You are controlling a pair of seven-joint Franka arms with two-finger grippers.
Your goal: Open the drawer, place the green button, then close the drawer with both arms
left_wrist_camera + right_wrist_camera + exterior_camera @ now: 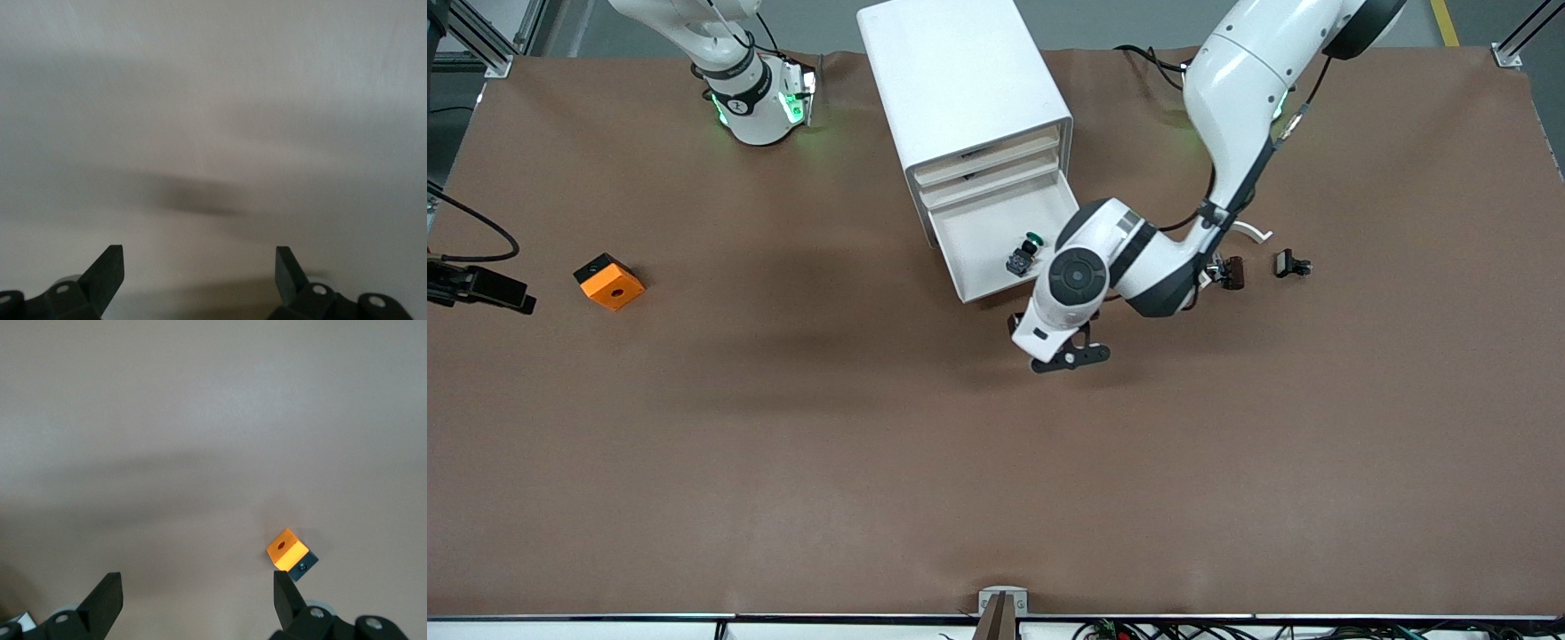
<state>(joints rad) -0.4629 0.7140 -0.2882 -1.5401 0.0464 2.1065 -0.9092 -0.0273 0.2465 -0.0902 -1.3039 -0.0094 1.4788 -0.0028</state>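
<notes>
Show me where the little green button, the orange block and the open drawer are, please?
button [1027, 252]: front view, on its body just below the green cap.
orange block [610, 283]: front view, on its top face.
drawer [983, 236]: front view, on its bare white floor.

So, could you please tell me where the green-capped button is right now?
In the front view, the button lies inside the open bottom drawer of the white cabinet, near the corner beside the left arm's wrist.
</notes>
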